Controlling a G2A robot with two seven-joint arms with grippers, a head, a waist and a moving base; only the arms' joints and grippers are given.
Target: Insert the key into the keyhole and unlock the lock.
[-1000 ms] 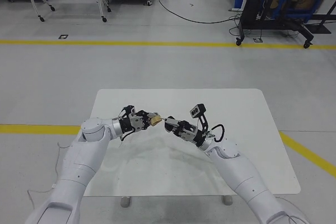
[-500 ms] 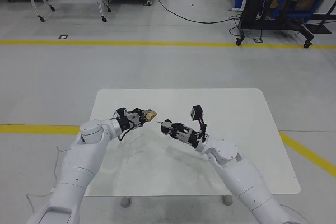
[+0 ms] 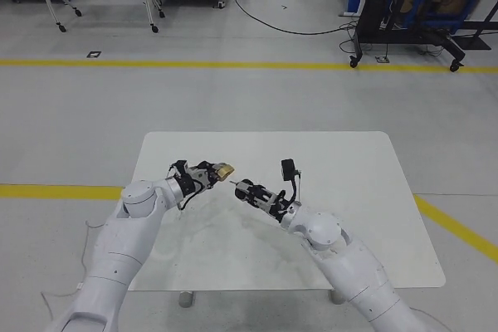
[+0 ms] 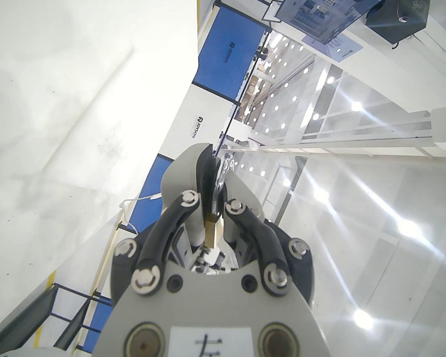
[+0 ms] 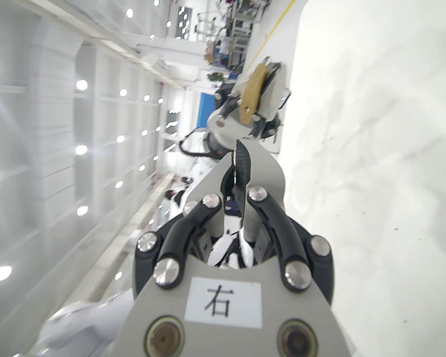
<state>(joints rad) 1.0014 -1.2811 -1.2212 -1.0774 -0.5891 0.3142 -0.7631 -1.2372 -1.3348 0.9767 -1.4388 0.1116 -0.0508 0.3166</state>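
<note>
A brass padlock (image 3: 224, 171) is held above the white table (image 3: 357, 166) with my left gripper (image 3: 218, 172) shut on it. In the left wrist view my left gripper (image 4: 216, 161) pinches the silver shackle, and the brass lock (image 4: 212, 230) body sits back between the fingers. My right gripper (image 3: 240, 187) is shut on the key (image 3: 233, 183), whose thin tip points at the lock across a small gap. In the right wrist view, my right gripper (image 5: 241, 152) has its black pads pressed together, hiding the key, and the lock (image 5: 253, 90) hangs just beyond.
Both arms hover over the left middle of the table. Yellow floor lines (image 3: 232, 64) run behind and beside it. A black equipment stand (image 3: 407, 33) is far off at the back right.
The key tip was at the lock a second ago. Both grippers have since shifted left, and a small gap has opened between key and lock.
</note>
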